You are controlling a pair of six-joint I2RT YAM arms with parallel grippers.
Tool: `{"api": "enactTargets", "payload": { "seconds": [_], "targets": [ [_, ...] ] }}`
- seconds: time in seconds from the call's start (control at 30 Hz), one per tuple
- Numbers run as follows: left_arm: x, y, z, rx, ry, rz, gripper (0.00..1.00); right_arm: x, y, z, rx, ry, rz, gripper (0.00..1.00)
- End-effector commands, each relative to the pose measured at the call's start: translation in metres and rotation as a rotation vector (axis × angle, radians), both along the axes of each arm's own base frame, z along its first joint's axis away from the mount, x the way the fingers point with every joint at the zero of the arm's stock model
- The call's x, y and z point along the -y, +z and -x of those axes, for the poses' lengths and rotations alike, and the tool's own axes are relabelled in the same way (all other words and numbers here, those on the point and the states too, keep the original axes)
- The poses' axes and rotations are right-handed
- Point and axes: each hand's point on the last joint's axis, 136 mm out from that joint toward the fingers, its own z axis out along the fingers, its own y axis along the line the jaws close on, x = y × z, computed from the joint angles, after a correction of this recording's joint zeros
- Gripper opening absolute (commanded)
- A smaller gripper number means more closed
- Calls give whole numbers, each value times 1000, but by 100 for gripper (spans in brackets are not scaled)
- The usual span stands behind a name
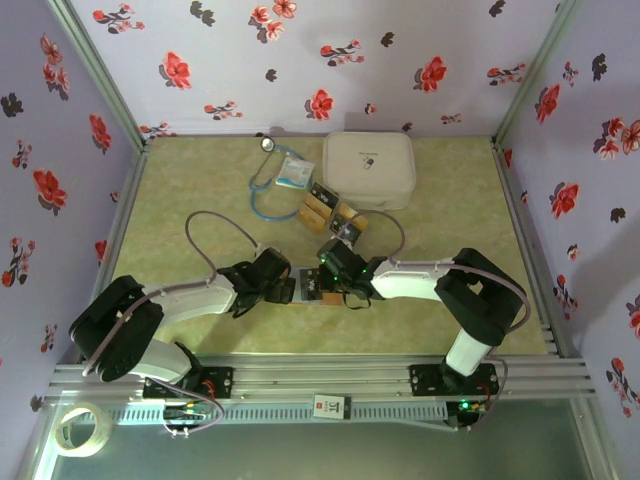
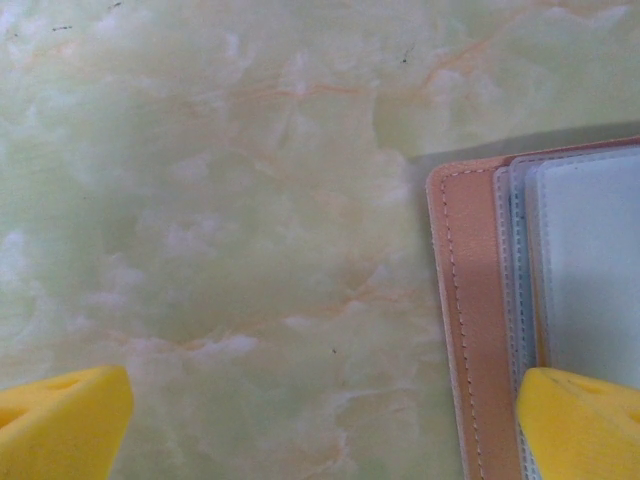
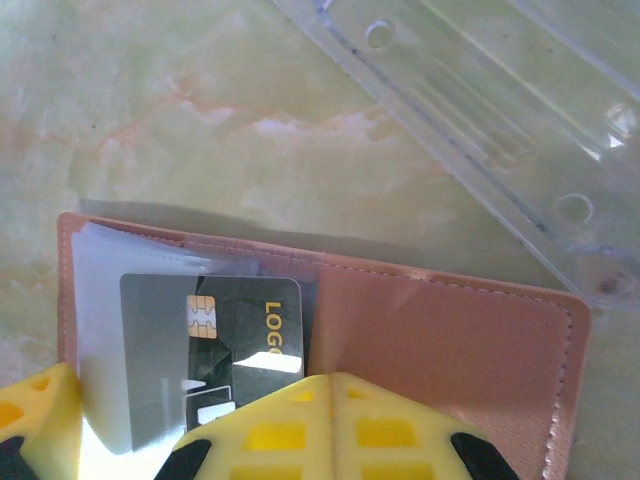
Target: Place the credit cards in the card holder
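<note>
Standing by the green marbled table (image 1: 200, 320), I see the pinkish-brown card holder (image 1: 318, 297) lying open towards the 6 o'clock edge, with a gripper on either side of it. The left gripper (image 1: 295, 290) comes at it from 9 o'clock. In its wrist view the left gripper (image 2: 320, 430) has its yellow fingers (image 2: 60, 425) spread wide, one over bare table and the other over the stitched edge of the holder (image 2: 470, 320).

The right gripper (image 1: 330, 287) reaches in from 3 o'clock. In its wrist view the right gripper (image 3: 332, 430) has its fingers pressed together at 6 o'clock, over the near edge of a black card (image 3: 240, 345) with a gold chip. That card lies on the holder (image 3: 440, 340), its 9 o'clock part under a clear pocket (image 3: 110, 320). Whether the fingers nip the card's edge I cannot tell.

The other credit cards (image 1: 330, 212), black and gold, lie loose at 12 o'clock from the holder. Beyond them a white case (image 1: 370, 170) sits at 1 o'clock, and a stethoscope (image 1: 268, 185) and a white-blue packet (image 1: 295, 172) at 11 o'clock. A clear plastic piece (image 3: 480, 100) with round holes lies at 1 o'clock of the holder in the right wrist view.
</note>
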Motion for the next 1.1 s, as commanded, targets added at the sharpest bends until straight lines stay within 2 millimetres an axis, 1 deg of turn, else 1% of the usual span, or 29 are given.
{"api": "enactTargets", "payload": {
  "seconds": [0.0,0.1,0.2,0.37,0.53,0.67,0.87,1.07],
  "targets": [
    [-7,0,7,-24,2,-20,100,-10,21,-2,18,-5,-64,0],
    [-7,8,6,-13,3,-13,100,0,23,0,29,-19,-38,0],
    [-10,14,5,-5,15,-15,100,11,20,4,28,-31,-9,0],
    [-19,16,3,0,50,-42,100,17,11,9,10,-36,3,0],
    [-18,9,3,-12,42,-57,100,15,0,10,-10,-34,7,0],
    [-17,6,2,-16,30,-62,100,9,-7,12,-27,-21,3,0],
    [-16,1,4,-25,24,-59,100,-4,-9,16,-34,13,3,0],
    [-15,-2,6,-34,21,-50,100,-17,-6,19,-28,39,-1,0]
  ]
}}
